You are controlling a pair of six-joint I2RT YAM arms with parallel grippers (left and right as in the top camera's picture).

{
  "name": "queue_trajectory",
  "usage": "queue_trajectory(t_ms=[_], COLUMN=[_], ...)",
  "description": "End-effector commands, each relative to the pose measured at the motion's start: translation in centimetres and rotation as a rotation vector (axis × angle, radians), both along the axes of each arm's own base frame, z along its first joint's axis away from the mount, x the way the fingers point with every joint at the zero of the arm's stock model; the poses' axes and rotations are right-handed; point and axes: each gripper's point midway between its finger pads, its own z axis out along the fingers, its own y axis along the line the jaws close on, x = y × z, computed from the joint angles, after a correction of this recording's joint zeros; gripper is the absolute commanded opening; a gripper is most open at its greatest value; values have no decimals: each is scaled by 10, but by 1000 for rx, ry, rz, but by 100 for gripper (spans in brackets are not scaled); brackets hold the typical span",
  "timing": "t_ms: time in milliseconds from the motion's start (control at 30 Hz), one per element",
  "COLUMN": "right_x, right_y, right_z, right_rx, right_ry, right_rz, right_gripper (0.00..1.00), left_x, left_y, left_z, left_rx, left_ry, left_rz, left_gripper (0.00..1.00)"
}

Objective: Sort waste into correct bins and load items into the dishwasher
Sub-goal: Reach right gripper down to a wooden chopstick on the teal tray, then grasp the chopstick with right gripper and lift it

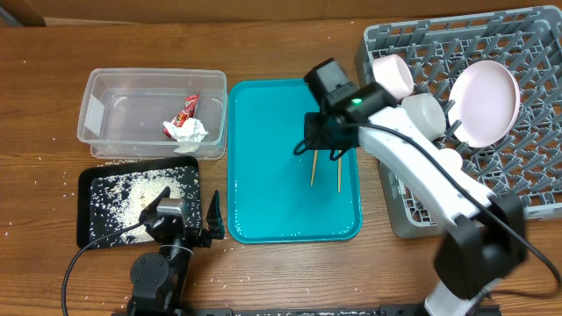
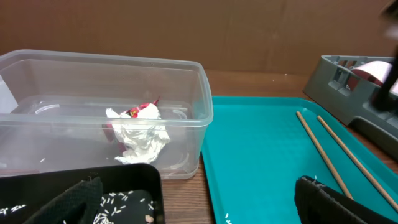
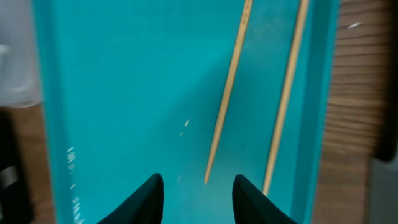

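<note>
Chopsticks (image 1: 313, 171) on teal tray (image 1: 263, 175), wooden table (image 1: 35, 105)

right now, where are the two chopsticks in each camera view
Overhead: the chopsticks lie side by side on the teal tray, right of its middle.
Left wrist: right side, slanting across the tray.
Right wrist: upper centre to right, running up the picture, on the tray.
Shared landmark: the teal tray beneath them.
</note>
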Motion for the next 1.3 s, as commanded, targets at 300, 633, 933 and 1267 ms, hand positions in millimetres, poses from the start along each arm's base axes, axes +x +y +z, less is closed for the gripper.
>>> queue_trajectory(t_ms=[300, 633, 933, 1267], right_x=[9, -2, -1, 17], right_y=[-8, -11, -8, -82], right_z=[-93, -101, -59, 83], right_rx=[-136, -145, -99, -99], right_ry=[121, 179, 148, -195], right_rz=[-39, -52, -38, -54], right_gripper=[30, 5, 4, 4], left_x=[0, 0, 0, 0], left_y=[1, 1, 1, 1], left_z=[0, 0, 0, 0], left_rx=[-2, -2, -2, -2], left_ry=[-7, -7, -7, -7], left_rz=[2, 2, 2, 2], left_gripper=[100, 100, 100, 100])
